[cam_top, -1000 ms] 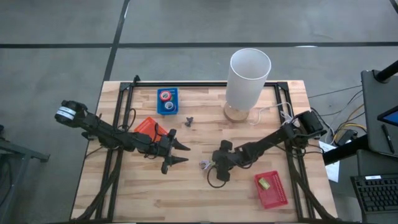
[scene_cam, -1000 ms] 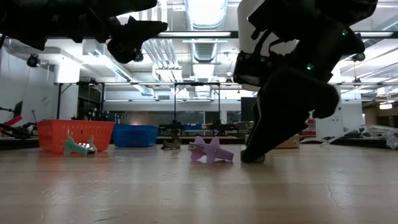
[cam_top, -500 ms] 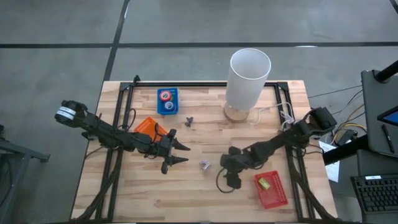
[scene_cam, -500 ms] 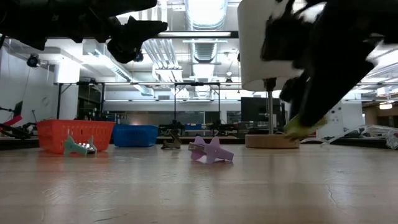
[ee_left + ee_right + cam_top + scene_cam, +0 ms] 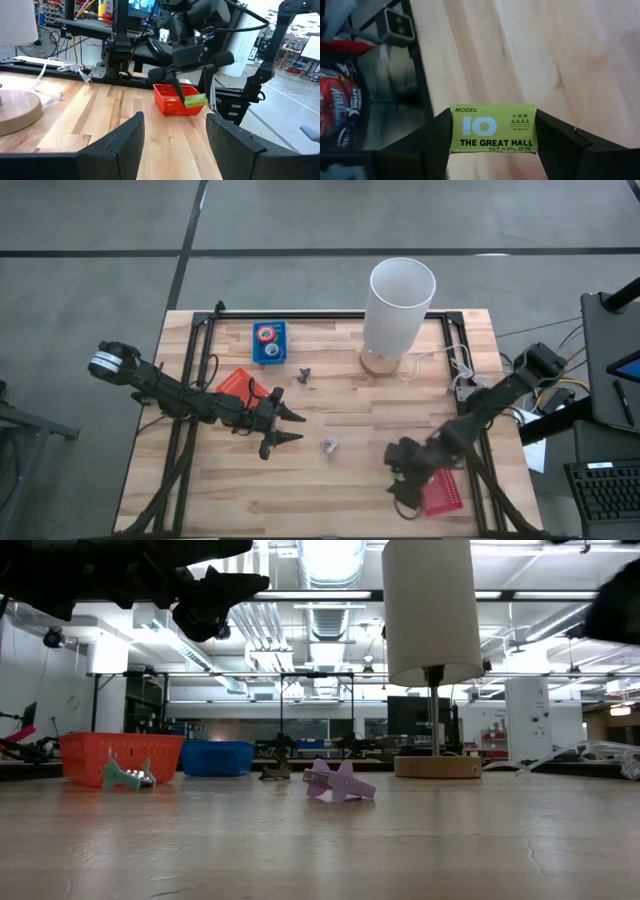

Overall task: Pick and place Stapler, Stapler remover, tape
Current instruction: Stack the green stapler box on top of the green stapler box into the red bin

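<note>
Right gripper (image 5: 493,137) clamps a yellow-green staple box (image 5: 493,129) between its fingers, held above the near right of the worktop (image 5: 330,485), right beside the red basket (image 5: 443,492). Left gripper (image 5: 288,426) hangs with fingers spread wide and nothing in them, left of centre, near the orange basket (image 5: 236,383). Two tape rolls (image 5: 267,342) sit in the blue tray (image 5: 269,356) at the far left. A purple stapler remover (image 5: 328,445) lies mid-worktop, a dark one (image 5: 304,373) farther back, near the white lamp (image 5: 400,305)

Tape: two rolls (image 5: 267,342), red and blue, near far edge. Staple remover (image 5: 328,445), purple, mid-surface. Green staple box (image 5: 493,129), held aloft.
</note>
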Motion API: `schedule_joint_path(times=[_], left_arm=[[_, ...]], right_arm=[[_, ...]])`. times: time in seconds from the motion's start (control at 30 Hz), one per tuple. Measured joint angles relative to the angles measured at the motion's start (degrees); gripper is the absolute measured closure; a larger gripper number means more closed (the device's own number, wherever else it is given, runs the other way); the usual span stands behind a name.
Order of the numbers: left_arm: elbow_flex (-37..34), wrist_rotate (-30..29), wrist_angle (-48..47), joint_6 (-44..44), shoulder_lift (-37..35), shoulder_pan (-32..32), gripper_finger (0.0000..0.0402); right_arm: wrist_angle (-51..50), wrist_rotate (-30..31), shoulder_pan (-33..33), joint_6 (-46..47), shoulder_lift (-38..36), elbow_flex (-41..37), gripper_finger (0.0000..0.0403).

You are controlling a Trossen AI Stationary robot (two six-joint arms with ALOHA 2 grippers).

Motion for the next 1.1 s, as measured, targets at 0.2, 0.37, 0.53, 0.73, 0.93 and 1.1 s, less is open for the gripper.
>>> schedule_joint_path(times=[0.2,0.37,0.53,0.73,0.93,1.1], left_arm=[[0.0,0.0,0.4,-0.1,0.0,0.0,0.0188],[0.0,0.0,0.4,-0.2,0.0,0.0,0.0188],[0.0,0.0,0.5,-0.2,0.0,0.0,0.0188],[0.0,0.0,0.6,-0.3,0.0,0.0,0.0188],[0.0,0.0,0.6,-0.3,0.0,0.0,0.0188],[0.0,0.0,0.6,-0.3,0.0,0.0,0.0188]], right_arm=[[-7.1,6.3,8.0,13.6,-3.0,0.0,0.0171],[-14.1,9.1,13.9,24.7,-2.9,0.0,0.0163],[-20.1,11.6,17.2,31.6,-2.3,0.0,0.016],[-22.2,14.1,17.6,32.3,-0.9,-0.8,0.0169],[-22.3,11.4,17.6,33.4,2.5,-2.5,0.0157],[-22.0,9.4,17.6,33.7,5.0,-2.5,0.0149]])
